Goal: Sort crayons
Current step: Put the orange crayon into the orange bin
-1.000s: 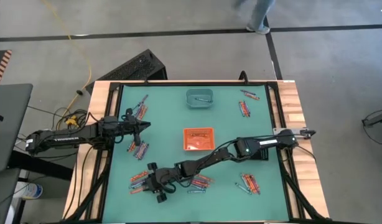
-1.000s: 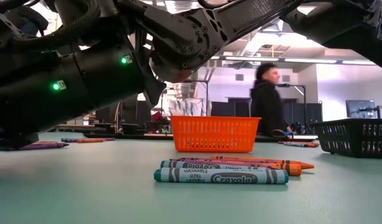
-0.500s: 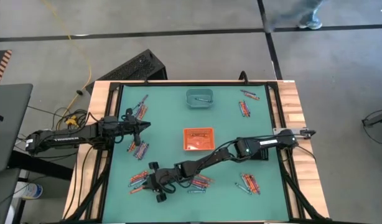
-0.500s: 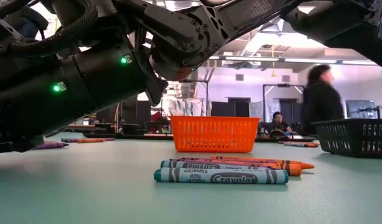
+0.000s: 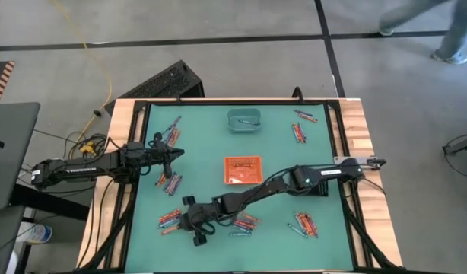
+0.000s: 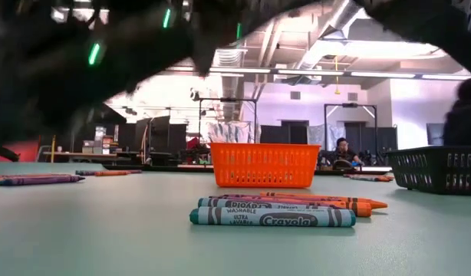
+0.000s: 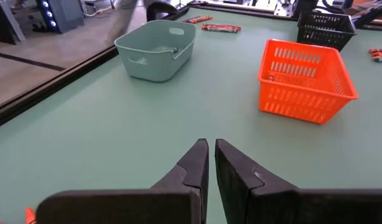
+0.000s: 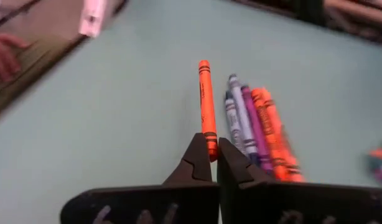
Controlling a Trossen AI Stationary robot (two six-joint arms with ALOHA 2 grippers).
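Observation:
Crayons lie in small groups on the green table (image 5: 211,137): near the left edge (image 5: 170,183), front left (image 5: 168,220), front middle (image 5: 246,223), and on the right (image 5: 298,133). Over the front-left group my right gripper (image 5: 180,224) is shut on an orange crayon (image 8: 206,99); below it several blue-grey, purple and orange crayons (image 8: 259,127) rest side by side on the table. By the left edge my left gripper (image 7: 210,148) hangs shut, holding nothing. My right gripper pinches the orange crayon by its near end (image 8: 210,148) between the two fingertips. The crayon points straight on ahead of the fingers, in line with them. The fingers slant down toward the table. Whether the crayon's far end touches the table I cannot tell.
A teal tray (image 5: 244,119) stands at the far middle, an orange basket (image 5: 243,170) at the centre, and a black basket (image 6: 439,169) toward the right under my right arm. More crayons (image 6: 272,217) lie near the front. A person walks on the floor beyond the table.
My right gripper has risen from the table over the front-left crayons; in the low view its arm has swung up out of the picture's middle and shows blurred. The crayon groups on the table have stayed where they were.

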